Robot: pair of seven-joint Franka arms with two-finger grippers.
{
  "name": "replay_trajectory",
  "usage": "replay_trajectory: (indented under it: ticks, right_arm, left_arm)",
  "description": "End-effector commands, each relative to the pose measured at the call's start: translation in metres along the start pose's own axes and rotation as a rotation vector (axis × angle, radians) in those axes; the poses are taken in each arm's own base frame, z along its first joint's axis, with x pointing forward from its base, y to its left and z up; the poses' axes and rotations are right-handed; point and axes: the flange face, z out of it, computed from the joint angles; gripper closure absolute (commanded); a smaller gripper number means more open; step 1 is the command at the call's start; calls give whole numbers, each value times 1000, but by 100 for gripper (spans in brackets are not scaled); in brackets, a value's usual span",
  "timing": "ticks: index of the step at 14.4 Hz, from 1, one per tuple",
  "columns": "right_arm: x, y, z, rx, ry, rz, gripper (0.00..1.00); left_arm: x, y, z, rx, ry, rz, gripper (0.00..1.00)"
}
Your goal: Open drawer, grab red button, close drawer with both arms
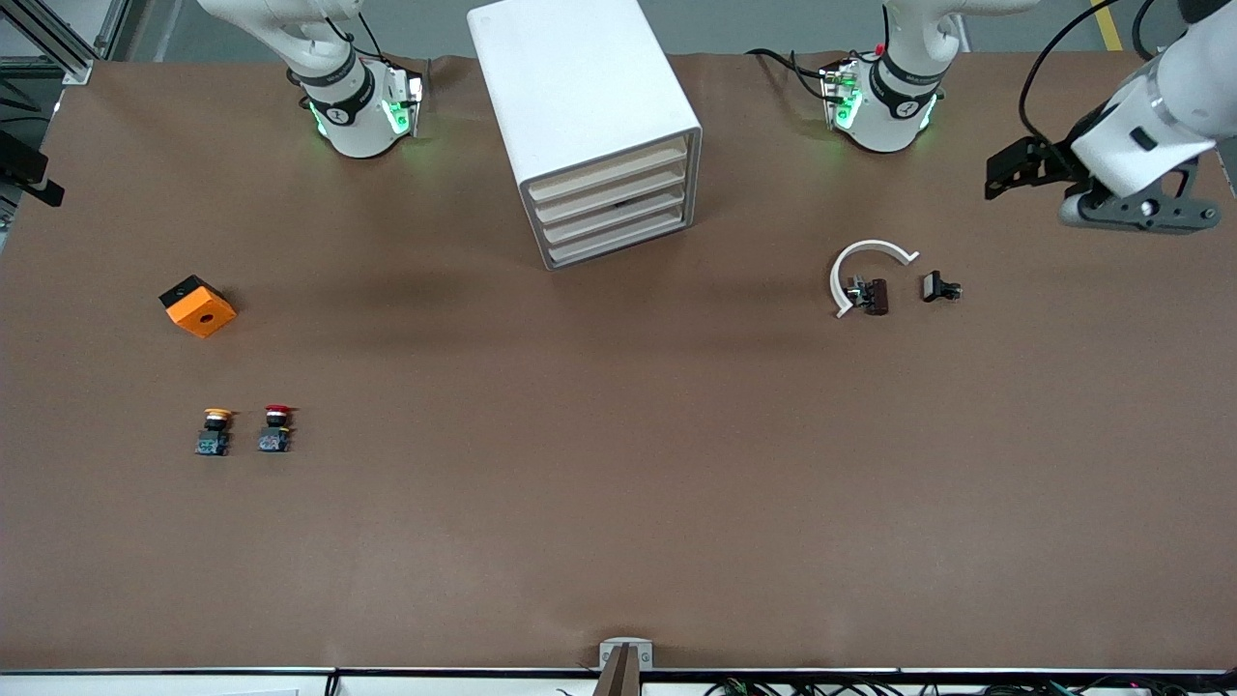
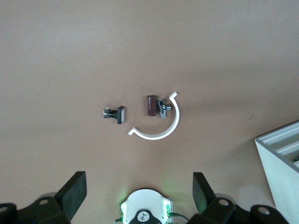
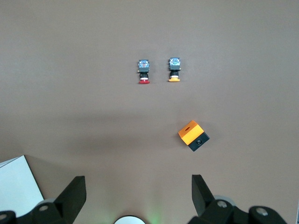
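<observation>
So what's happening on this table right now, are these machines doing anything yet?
Nothing is being handled yet. The left robot arm is moving and the right one waits above a brown table, each with its end effector open and empty: the left end effector over a white curved piece and small dark parts, the right end effector over the orange box. The white drawer cabinet stands with all its drawers shut. The red button sits on the table beside a yellow button.
</observation>
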Motion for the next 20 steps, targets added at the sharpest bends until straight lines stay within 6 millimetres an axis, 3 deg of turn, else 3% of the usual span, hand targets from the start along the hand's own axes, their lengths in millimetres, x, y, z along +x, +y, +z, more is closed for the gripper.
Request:
replay_trajectory:
  ticks: [1, 4, 7, 11, 16, 20]
  right_arm:
    - [-6, 1, -6, -15, 16, -7, 0]
    - [-5, -1, -11, -20, 41, 3, 0]
    - [-6, 0, -13, -18, 48, 10, 0]
    - [-6, -1, -12, -10, 45, 50, 0]
    - [-8, -1, -10, 1, 32, 52, 0]
    - [-9, 0, -9, 13, 23, 51, 0]
  left_arm:
    - [-16, -9, 10, 23, 82, 13, 0]
    - [4, -14, 6, 25, 176, 3, 0]
    - [28, -20, -17, 29, 220, 5, 0]
    - [68, -14, -31, 33, 244, 15, 0]
    - [53, -13, -35, 30, 173, 8, 0]
    - [53, -14, -36, 28, 174, 4, 0]
